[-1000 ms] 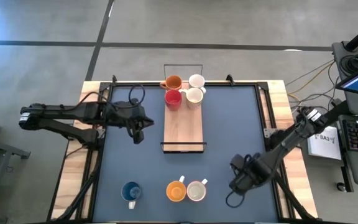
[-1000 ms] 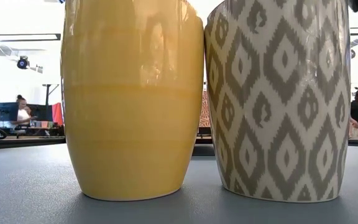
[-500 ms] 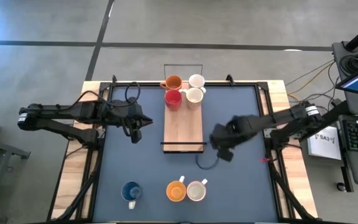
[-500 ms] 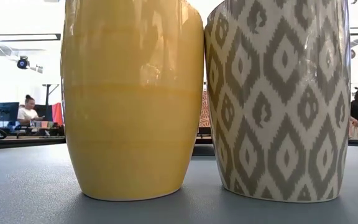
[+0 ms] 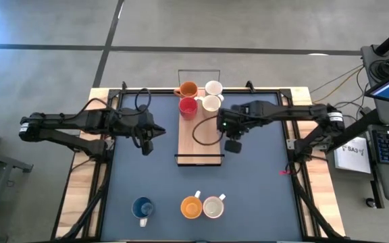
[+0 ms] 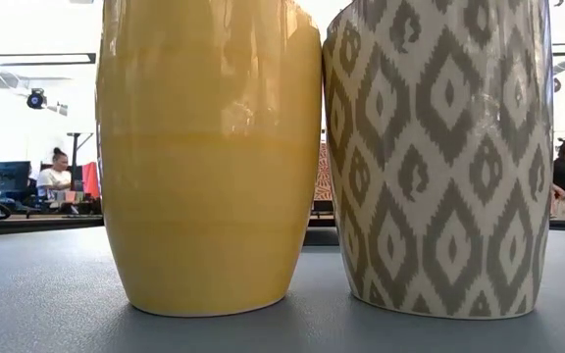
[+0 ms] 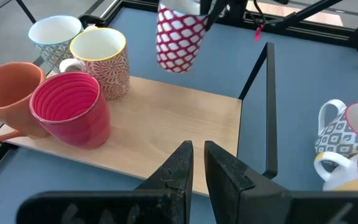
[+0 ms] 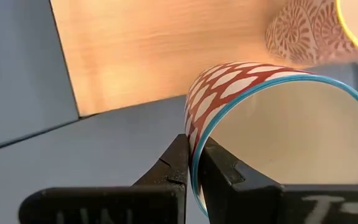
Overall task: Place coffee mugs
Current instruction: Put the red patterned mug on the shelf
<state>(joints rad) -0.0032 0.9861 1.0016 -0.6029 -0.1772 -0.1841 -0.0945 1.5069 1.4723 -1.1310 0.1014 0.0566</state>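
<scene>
1. I have the right gripper (image 8: 191, 163) pinched on the rim of a red-and-white patterned mug (image 8: 272, 118), one finger inside and one outside the wall. In the high view the right gripper (image 5: 225, 125) hangs at the right edge of the wooden tray (image 5: 198, 150).
2. The left wrist view shows that mug (image 7: 179, 37) in the air over the tray's far side, mouth up, near the four mugs already on the board.
3. The move turns on this: the bare wood lies beside and below the mug, and the cream patterned mug (image 7: 101, 62) is its nearest neighbour.
4. The mug carries a red lattice on white with a blue rim; its handle I can't make out.
5. My left gripper (image 5: 147, 143) waits left of the tray, fingers nearly together, holding nothing.
6. Three mugs remain at the near edge: blue (image 5: 142, 208), orange (image 5: 191, 206), grey-patterned (image 5: 213, 206).
</scene>
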